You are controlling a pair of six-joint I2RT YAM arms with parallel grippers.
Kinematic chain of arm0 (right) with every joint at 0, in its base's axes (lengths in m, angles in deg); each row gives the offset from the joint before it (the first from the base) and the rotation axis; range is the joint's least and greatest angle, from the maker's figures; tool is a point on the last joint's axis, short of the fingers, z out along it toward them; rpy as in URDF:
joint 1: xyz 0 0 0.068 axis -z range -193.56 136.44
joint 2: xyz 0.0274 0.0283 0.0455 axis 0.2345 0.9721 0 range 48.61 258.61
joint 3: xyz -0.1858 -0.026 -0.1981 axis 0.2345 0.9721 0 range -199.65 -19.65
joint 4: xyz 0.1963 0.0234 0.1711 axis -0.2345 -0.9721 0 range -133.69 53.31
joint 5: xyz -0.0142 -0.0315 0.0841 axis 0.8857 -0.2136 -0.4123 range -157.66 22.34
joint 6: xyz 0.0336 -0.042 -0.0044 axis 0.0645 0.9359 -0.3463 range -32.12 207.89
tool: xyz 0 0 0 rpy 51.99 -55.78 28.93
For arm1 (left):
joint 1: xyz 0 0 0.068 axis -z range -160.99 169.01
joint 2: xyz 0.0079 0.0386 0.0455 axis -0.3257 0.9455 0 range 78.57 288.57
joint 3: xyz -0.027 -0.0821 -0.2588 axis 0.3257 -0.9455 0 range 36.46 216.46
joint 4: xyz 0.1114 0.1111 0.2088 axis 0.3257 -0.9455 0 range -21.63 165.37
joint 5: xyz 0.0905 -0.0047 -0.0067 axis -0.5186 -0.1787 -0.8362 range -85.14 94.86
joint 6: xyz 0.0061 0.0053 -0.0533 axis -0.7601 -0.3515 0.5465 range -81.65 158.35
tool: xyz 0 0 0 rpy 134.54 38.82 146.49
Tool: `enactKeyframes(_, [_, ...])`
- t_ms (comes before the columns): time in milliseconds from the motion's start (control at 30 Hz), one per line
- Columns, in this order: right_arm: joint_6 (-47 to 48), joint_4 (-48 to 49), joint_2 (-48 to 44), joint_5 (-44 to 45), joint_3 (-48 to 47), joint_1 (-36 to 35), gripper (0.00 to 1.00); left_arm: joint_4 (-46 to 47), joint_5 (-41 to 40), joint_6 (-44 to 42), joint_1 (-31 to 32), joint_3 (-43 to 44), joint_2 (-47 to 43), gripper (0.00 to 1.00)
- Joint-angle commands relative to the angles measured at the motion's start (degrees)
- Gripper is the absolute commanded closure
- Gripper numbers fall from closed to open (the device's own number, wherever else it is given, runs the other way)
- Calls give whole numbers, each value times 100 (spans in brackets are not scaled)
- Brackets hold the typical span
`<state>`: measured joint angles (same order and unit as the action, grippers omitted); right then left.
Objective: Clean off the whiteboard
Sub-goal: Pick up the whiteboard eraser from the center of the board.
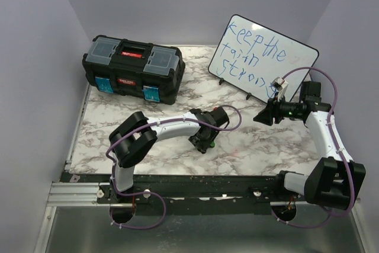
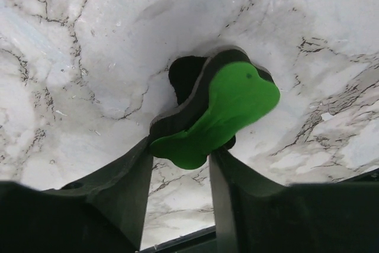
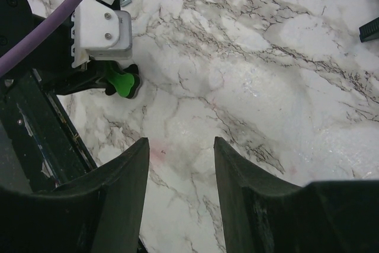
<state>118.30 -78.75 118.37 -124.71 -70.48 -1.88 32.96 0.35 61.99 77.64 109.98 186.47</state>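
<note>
Whiteboard [image 1: 260, 57] w/ thin blk rim, blue lettering, propped tilted on small feet, far right.

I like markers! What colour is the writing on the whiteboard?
Blue, on the whiteboard; clearest in the top external view.

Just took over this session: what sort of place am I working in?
Probably a lab test cell: plain lavender partition walls box in a marble-patterned tabletop, with a silver aluminium mounting rail along its near edge.

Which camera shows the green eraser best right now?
Left wrist: the eraser fills the frame, lying between the left gripper fingers. Top external shows it small; right wrist only a sliver.
</note>
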Motion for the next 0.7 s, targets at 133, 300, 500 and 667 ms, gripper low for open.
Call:
enactKeyframes(133, [25,-20,25,3,-32,-18,49,164,203,-215,34,96,-672,45])
enactKeyframes(300, [41,-31,21,0,-43,-23,49,286,612,-839,17,179,-588,46])
enactKeyframes(500, [43,-39,3,4,-42,-25,49,312,832,-1079,-51,364,-63,50])
enactKeyframes(667, [51,-55,45,-3,-56,-23,49,383,805,-1199,-97,438,88,53])
